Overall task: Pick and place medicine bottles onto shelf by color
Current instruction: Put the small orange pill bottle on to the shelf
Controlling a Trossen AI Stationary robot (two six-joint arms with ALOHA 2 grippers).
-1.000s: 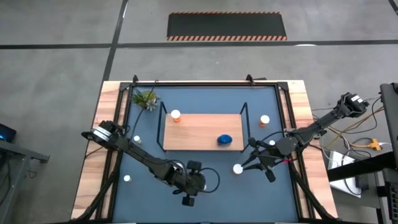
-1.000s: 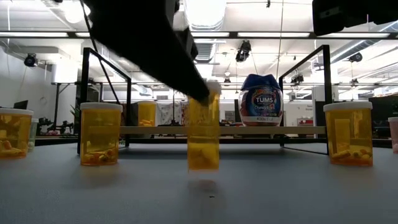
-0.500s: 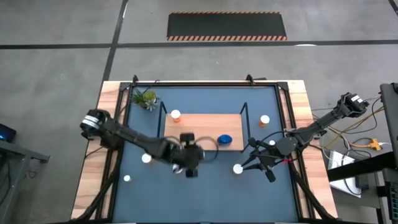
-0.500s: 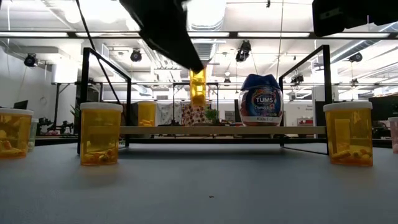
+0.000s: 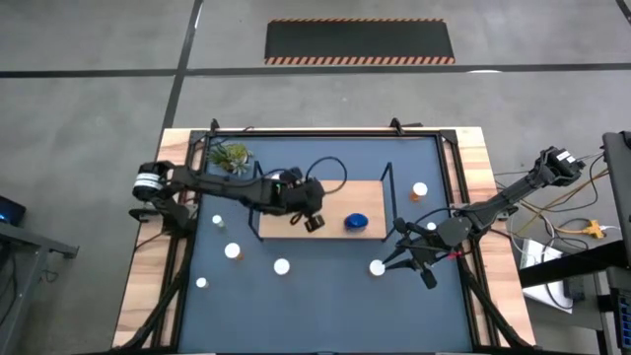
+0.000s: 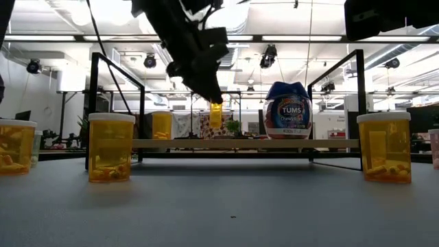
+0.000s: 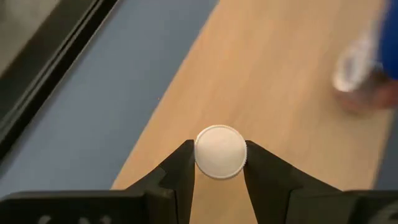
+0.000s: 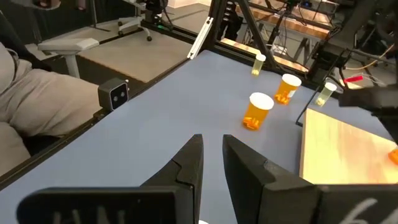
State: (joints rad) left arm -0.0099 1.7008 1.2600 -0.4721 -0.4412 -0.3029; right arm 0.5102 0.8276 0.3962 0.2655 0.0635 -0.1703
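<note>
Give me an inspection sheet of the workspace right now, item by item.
Surface: blue mat on a wooden table.
Job's things: shelf holds a blue bottle; orange bottles stand on the mat.
Clutter: small green plant at the mat's far left corner.
Grippers: left tool shut on a white-capped bottle above the shelf; right tool high over the mat, holding nothing.
Cables: loose wires right of the table.
Surroundings: a seated person's leg beside the table.

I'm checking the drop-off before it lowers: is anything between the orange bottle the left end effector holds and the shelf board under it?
Nothing visible. The left end effector holds the orange bottle over bare wood of the shelf; the blue bottle stands off to one side.
</note>
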